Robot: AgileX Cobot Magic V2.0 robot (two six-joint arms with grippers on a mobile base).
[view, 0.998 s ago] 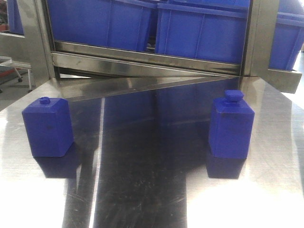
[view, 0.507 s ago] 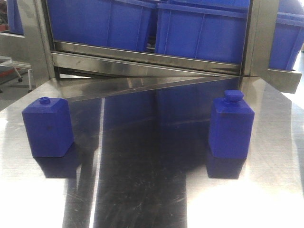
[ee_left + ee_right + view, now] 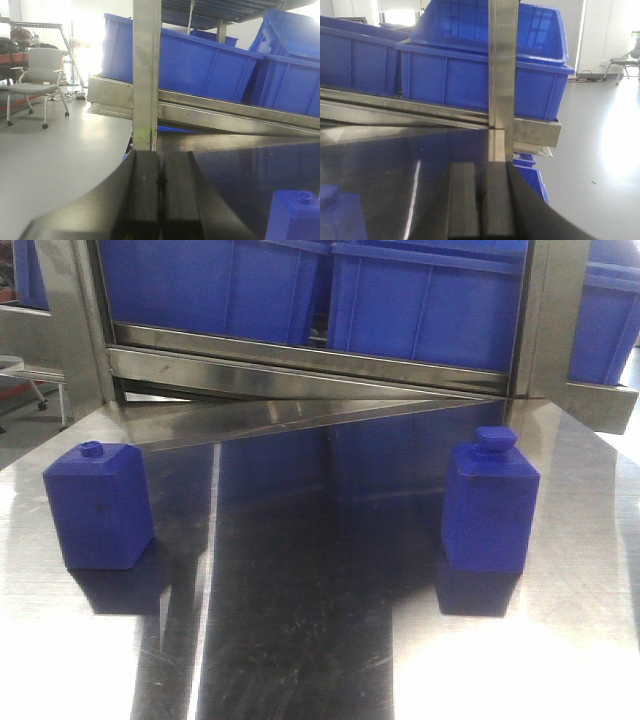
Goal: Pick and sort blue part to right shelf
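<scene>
Left gripper (image 3: 160,161): black fingers pressed together, nothing between them, held low and facing the rack; right gripper (image 3: 480,170): likewise closed up and empty, aimed at a steel upright; neither appears in the front view, so neither is judged near the parts yet

Right shelf (image 3: 540,320): stainless frame with flat front rails, standing at the far edge of the tabletop (image 3: 300,640); its left end sits a shade higher in the front view than half a second ago, which reads as a slight shift of camera or base, not of the rack itself

Tabletop: polished steel, mirror-like, carrying two blue items well apart

Blue bins (image 3: 430,310): large, side by side on the shelf, filling the top of the front view

Squat blue block (image 3: 98,508): left side of the tabletop, upright, small round ring on top; not the item wanted

Blue part (image 3: 490,502): right side of the tabletop, upright, chunky cap on top, in front of the shelf upright but apart from it; it has drifted a trace in frame along with everything else, and its spacing from the squat block looks unchanged, so it is judged untouched

Status: only the viewpoint has changed; the pick is not begun; the right gripper seems the nearer one, and its fingers must part before it can take the part's body
</scene>
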